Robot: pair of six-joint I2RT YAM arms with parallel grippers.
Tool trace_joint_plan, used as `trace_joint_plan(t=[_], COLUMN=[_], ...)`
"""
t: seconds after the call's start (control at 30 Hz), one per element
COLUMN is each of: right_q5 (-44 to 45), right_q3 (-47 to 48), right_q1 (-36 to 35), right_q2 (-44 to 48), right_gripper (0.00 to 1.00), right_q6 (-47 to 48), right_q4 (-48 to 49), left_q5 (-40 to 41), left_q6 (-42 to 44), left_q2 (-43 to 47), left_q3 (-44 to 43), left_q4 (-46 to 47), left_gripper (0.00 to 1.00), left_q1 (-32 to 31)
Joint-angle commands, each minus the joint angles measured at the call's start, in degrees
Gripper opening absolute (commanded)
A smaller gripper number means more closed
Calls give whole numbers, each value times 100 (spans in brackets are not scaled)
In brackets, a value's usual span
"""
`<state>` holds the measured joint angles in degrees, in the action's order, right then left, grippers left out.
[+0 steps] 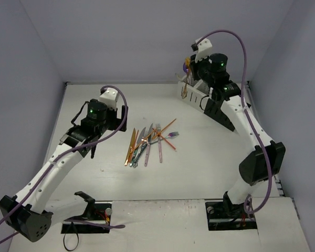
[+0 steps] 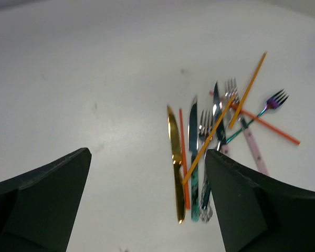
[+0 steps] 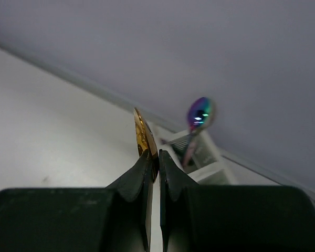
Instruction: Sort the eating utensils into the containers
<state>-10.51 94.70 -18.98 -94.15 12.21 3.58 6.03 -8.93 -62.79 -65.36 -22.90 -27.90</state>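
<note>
Several eating utensils (image 1: pixel 149 139) lie in a loose pile mid-table: a gold knife (image 2: pixel 174 157), a teal knife (image 2: pixel 193 142), orange sticks, forks, a pink handle (image 2: pixel 254 149) and an iridescent fork (image 2: pixel 273 101). My left gripper (image 1: pixel 115 116) hovers left of the pile, open with nothing between its fingers (image 2: pixel 42 199). At the back right, my right gripper (image 3: pixel 158 155) is shut on a gold utensil (image 3: pixel 144 137), which hangs over the white container (image 1: pixel 195 93). An iridescent spoon (image 3: pixel 199 115) stands in that container (image 3: pixel 210 157).
A black container (image 1: pixel 216 111) adjoins the white one and is partly hidden by the right arm. Grey walls close the table at the back and on both sides. The arm bases sit at the near edge.
</note>
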Motion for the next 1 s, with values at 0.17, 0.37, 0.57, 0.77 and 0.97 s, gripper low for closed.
trace_joint_plan(t=[0.17, 0.37, 0.57, 0.77, 0.97], right_q5=[2130, 2621, 2570, 2331, 2134], right_q3=[523, 795, 1004, 1070, 641], right_q1=[172, 200, 250, 263, 246], right_q2=[-1123, -1750, -2135, -2427, -2440], right_gripper=[0, 0, 0, 0, 0], right_q6=[660, 1133, 1252, 1037, 906], right_q4=[2920, 3734, 4155, 4159, 4158], left_q5=[259, 274, 285, 208, 135], left_q6=[-1029, -1152, -1159, -1069, -949], left_q2=[535, 697, 622, 390, 267], left_q3=[856, 1054, 1157, 1160, 1168], left_q4=[-462, -503, -492, -402, -357], left_gripper=[88, 88, 88, 88, 88], left_q1=[30, 39, 39, 39, 39])
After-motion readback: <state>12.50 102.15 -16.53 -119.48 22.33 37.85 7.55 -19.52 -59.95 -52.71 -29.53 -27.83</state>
